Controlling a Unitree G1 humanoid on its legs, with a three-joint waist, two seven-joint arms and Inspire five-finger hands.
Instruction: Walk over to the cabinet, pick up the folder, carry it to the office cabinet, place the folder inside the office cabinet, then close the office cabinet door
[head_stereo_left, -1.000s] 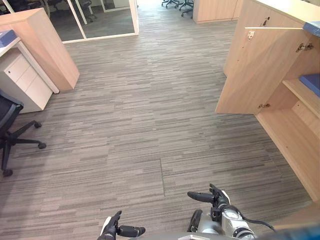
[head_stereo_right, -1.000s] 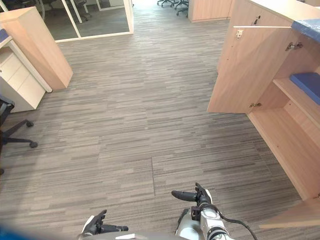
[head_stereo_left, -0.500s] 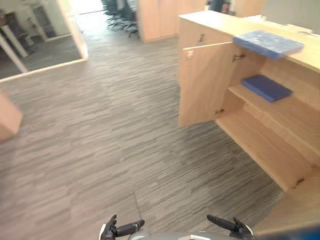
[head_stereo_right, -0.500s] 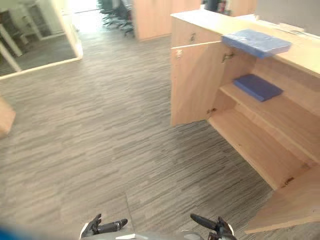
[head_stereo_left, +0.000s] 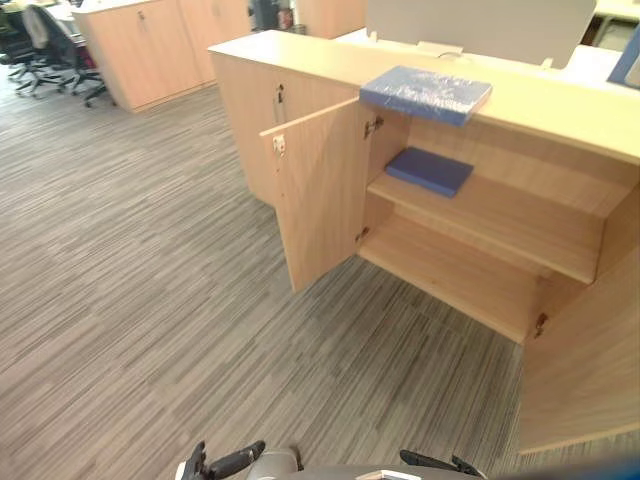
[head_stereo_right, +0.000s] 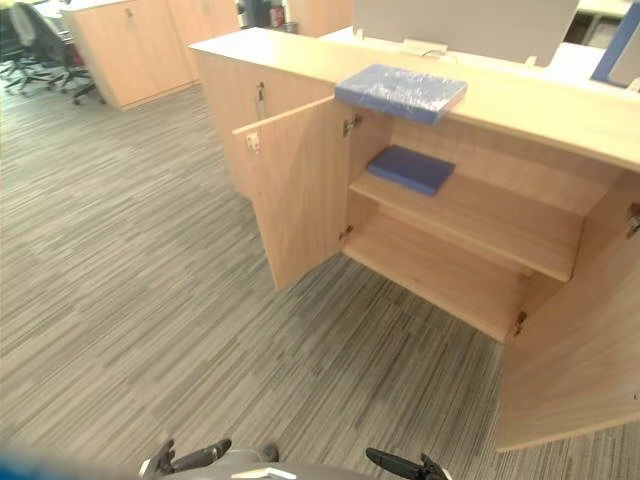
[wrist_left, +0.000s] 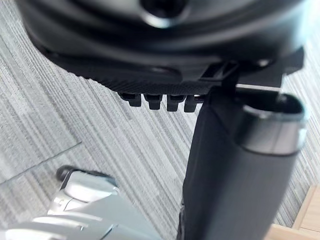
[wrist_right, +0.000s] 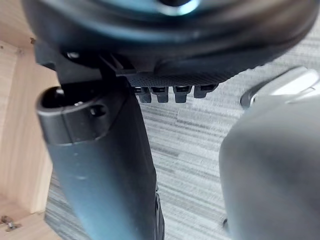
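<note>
Dark left hand (head_stereo_left: 225, 463) and right hand (head_stereo_left: 432, 461), bottom edge, fingers loosely spread, empty; the flat blue folder (head_stereo_left: 425, 93) lies atop the light wooden cabinet (head_stereo_left: 300, 60), upper centre, its 2 doors (head_stereo_left: 320, 195) open, presumably ready for loading.

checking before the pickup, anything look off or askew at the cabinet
The blue folder on the cabinet top lies askew, and its corner appears to jut past the front edge above the open compartment. Nothing looks spilled or damaged.

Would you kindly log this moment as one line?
cabinet doors open; folder on top; left hand open; right hand open
</note>
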